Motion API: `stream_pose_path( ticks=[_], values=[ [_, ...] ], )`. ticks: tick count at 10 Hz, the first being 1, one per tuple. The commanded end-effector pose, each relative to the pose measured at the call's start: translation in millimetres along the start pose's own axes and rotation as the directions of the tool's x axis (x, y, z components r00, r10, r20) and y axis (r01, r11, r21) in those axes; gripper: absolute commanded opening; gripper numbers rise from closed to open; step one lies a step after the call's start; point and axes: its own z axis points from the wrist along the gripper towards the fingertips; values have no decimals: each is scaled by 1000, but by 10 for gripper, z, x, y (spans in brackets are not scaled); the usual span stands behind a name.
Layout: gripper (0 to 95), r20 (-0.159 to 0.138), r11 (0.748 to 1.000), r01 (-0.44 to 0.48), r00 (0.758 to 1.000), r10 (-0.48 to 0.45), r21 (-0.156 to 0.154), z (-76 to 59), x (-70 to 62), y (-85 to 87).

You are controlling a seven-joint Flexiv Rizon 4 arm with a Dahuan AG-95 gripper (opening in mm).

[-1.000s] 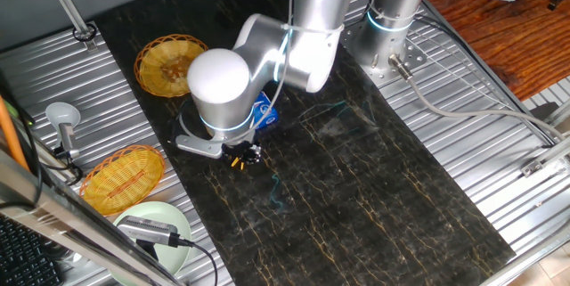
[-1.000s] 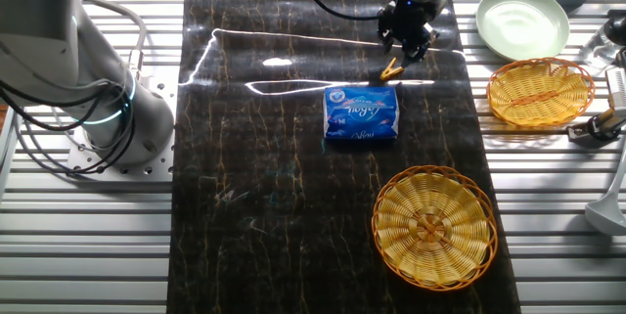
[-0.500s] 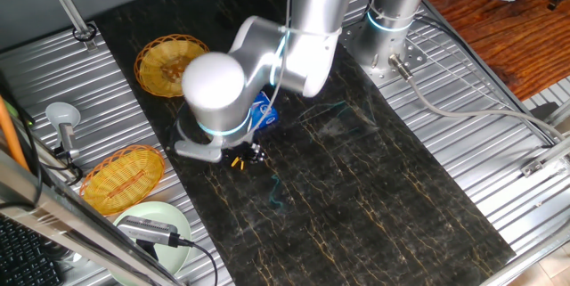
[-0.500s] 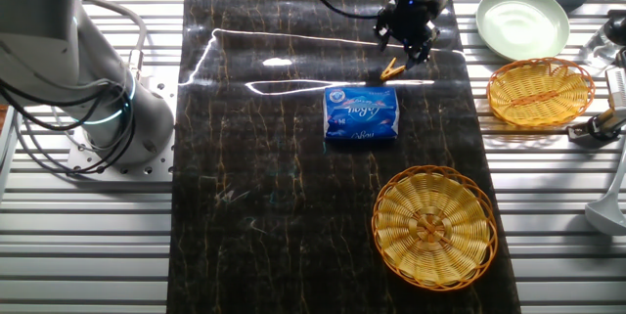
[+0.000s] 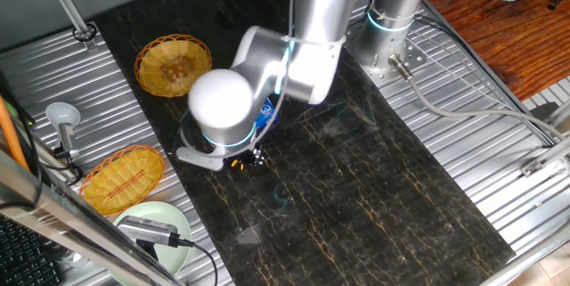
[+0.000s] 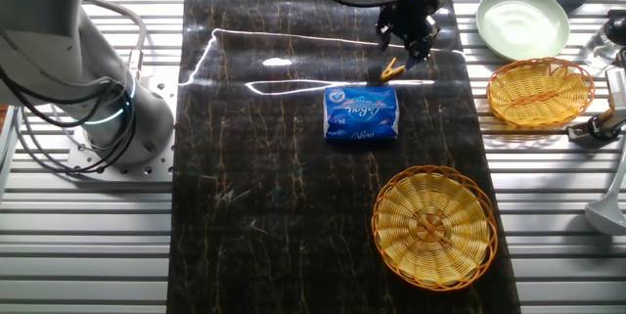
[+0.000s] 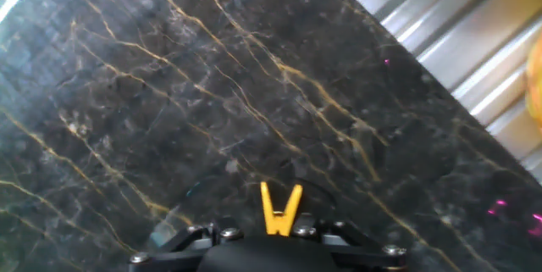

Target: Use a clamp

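Observation:
The clamp [image 7: 279,208] is a tiny yellow-orange clip. In the hand view it sticks out from between my fingers, its two legs splayed over the dark marble mat. It also shows in the other fixed view [image 6: 391,68], just beyond the far edge of the blue-and-white packet [image 6: 361,113], and in one fixed view [image 5: 237,164]. My gripper [image 6: 408,45] is right at the clamp and is partly open, low over the mat. In one fixed view the arm's elbow hides most of my gripper [image 5: 252,156] and of the packet [image 5: 264,112].
A round wicker basket [image 6: 433,226] sits near the packet on the mat. A second wicker basket [image 6: 540,91] and a pale green plate [image 6: 521,21] stand on the ribbed metal at the right. The arm's base [image 6: 108,109] stands at the left.
The arm's elbow has shifted a little and my gripper has turned slightly. The clamp stays at almost the same spot by the packet.

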Motion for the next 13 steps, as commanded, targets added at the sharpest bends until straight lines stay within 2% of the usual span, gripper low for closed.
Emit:
stream_pose_path(
  ticks=[1, 5, 8, 12, 13],
  values=[
    [570, -18, 1000, 4, 1000, -4, 0, 3, -18, -11],
    [570, 2, 1000, 14, 1000, -14, -11, 108, -73, -66],
    [570, 7, 1000, 17, 1000, -17, -15, 173, -149, -36],
    [570, 17, 999, 43, 999, -42, -13, 253, -157, -55],
    [380, 19, 999, 48, 999, -47, -14, 262, -151, -54]
  ],
)
